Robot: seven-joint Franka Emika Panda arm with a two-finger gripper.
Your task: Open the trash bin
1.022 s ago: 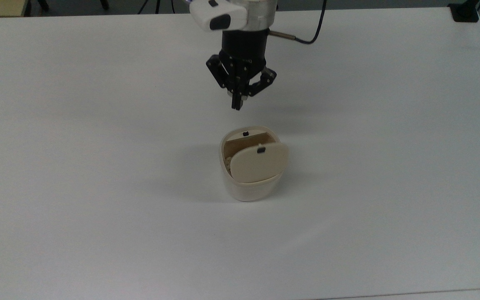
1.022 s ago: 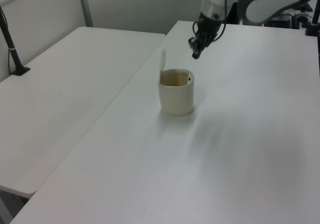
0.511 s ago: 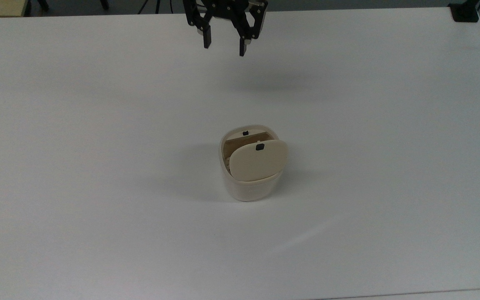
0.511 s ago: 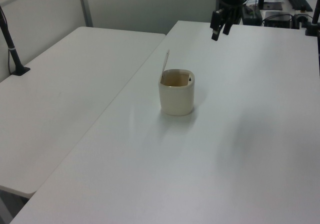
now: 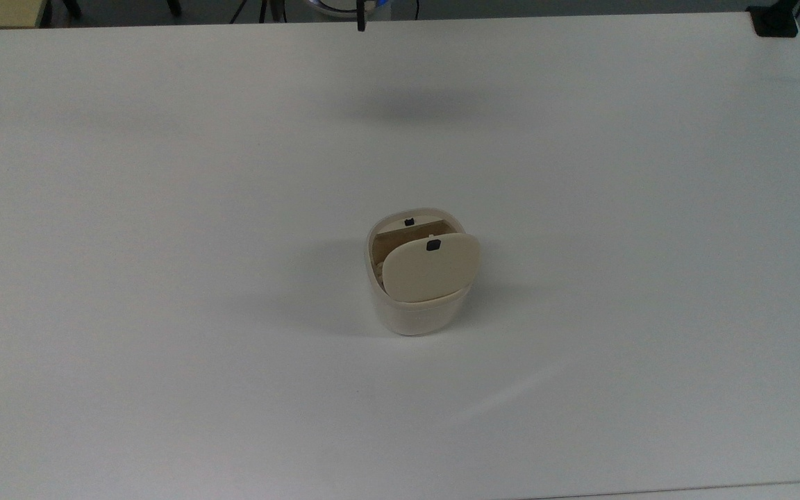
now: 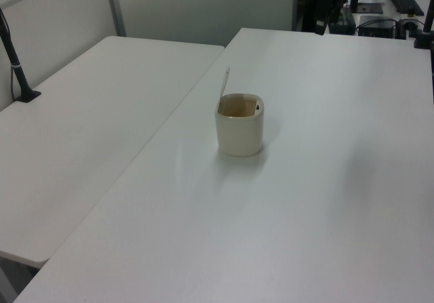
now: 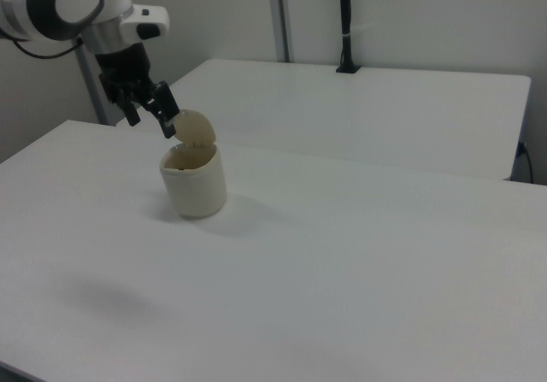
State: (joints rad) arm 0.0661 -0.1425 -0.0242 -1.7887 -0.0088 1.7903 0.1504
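Observation:
The cream trash bin [image 5: 414, 316] stands mid-table with its lid [image 5: 429, 272] swung up on edge, so the inside shows. A small black button [image 5: 409, 222] sits on the far rim. In the left view the trash bin [image 6: 239, 130] has its lid [image 6: 224, 83] standing upright at its left rim. My gripper [image 7: 150, 117] hangs open and holds nothing, raised off the table, just to the right view's left of the lid [image 7: 196, 129]. In the top view one dark fingertip [image 5: 361, 23] pokes in over the table's far edge, well away from the bin.
The bin rests on a white table [image 5: 164, 347]. A second white table [image 6: 102, 113] adjoins it, with a black post [image 6: 17, 66] clamped on. A black clamp [image 5: 775, 21] sits at the top view's far right corner.
The gripper was shut just beyond the bin's far rim; it has risen, pulled back to the far table edge and opened. The lid stays up.

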